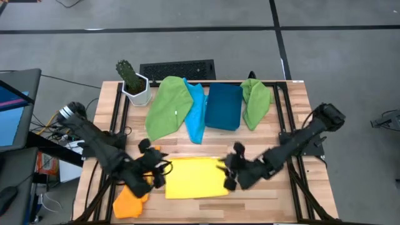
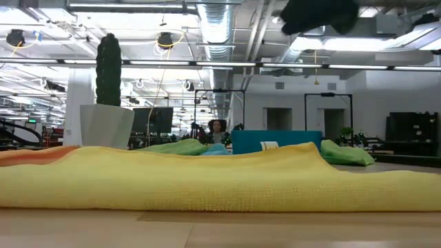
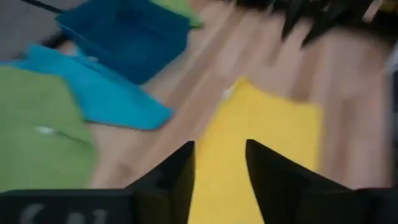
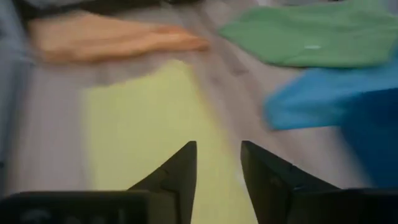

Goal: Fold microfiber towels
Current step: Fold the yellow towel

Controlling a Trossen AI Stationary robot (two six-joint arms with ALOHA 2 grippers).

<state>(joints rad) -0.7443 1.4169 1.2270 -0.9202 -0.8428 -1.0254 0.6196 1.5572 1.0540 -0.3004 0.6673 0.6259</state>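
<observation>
Yellow towel point(image 1: 195, 177) lies flat near the counter's point(image 1: 294, 125) six o'clock edge, an arm at each short end.

The left gripper point(image 1: 156, 170) sits at the towel's nine o'clock end, jaws parted and holding nothing; the right gripper point(image 1: 226, 172) sits at its three o'clock end, jaws likewise parted and empty. An orange towel point(image 1: 129, 201) lies crumpled toward seven o'clock. Toward twelve o'clock lie a green towel point(image 1: 167, 107), a light blue towel point(image 1: 197, 112), a dark blue bin point(image 1: 224, 106) and a second green towel point(image 1: 255, 101). A potted cactus point(image 1: 132, 81) stands at eleven o'clock.
</observation>
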